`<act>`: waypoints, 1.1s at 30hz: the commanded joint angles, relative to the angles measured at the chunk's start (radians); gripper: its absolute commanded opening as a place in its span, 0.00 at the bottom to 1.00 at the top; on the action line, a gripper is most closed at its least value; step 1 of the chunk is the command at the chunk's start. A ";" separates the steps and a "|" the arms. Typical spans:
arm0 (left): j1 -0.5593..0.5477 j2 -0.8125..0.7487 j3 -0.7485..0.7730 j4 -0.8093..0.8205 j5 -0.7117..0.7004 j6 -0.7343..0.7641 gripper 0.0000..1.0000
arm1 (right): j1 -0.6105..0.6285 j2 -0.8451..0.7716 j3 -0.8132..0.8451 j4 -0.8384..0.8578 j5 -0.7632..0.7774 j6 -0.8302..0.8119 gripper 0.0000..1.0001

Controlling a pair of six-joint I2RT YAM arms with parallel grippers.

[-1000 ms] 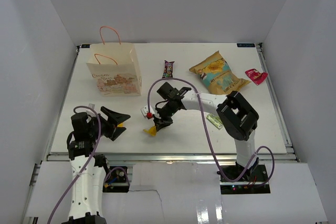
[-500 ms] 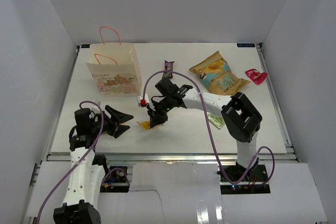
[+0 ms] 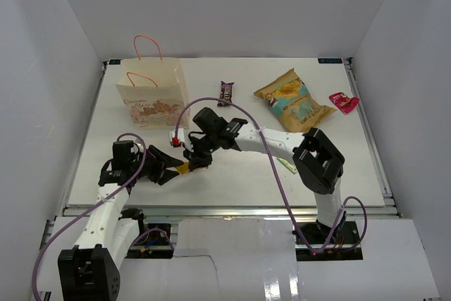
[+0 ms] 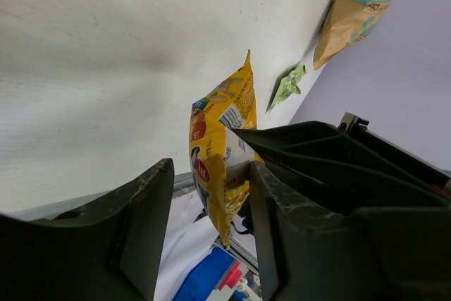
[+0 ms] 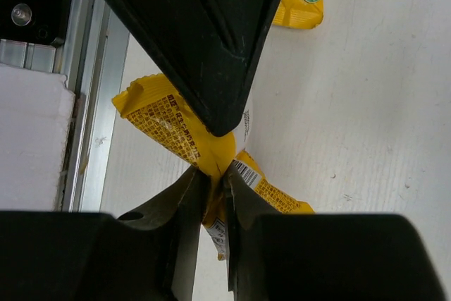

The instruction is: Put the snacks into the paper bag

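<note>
The M&M's pack (image 4: 215, 139) is glossy crinkled film, the fingers (image 4: 134, 230) matt black plastic, the table (image 4: 106, 47) matt white.

Lighting is bright, even and diffuse from above, and the white table (image 3: 232, 174) is evenly lit. A soft shadow lies on the table beyond the left fingers (image 4: 134, 234). In both wrist views the fingers are dark, close and slightly soft. The yellow packet (image 5: 169, 123) between the right fingers (image 5: 155, 244) is sharp. The overhead view is crisp.

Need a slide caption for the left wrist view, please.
Handover: right hand holds the yellow M&M's pack between the jaws of the open left hand.
</note>
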 commanded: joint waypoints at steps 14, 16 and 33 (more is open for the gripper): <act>-0.011 -0.033 0.103 0.034 -0.043 0.028 0.03 | 0.002 -0.042 0.073 -0.018 -0.004 -0.016 0.55; -0.011 -0.024 0.185 0.004 -0.072 0.092 0.00 | -0.028 -0.087 0.058 -0.041 -0.025 -0.025 0.62; -0.011 0.382 1.086 -0.053 0.020 0.202 0.00 | -0.554 -0.485 -0.283 -0.095 -0.153 -0.048 0.69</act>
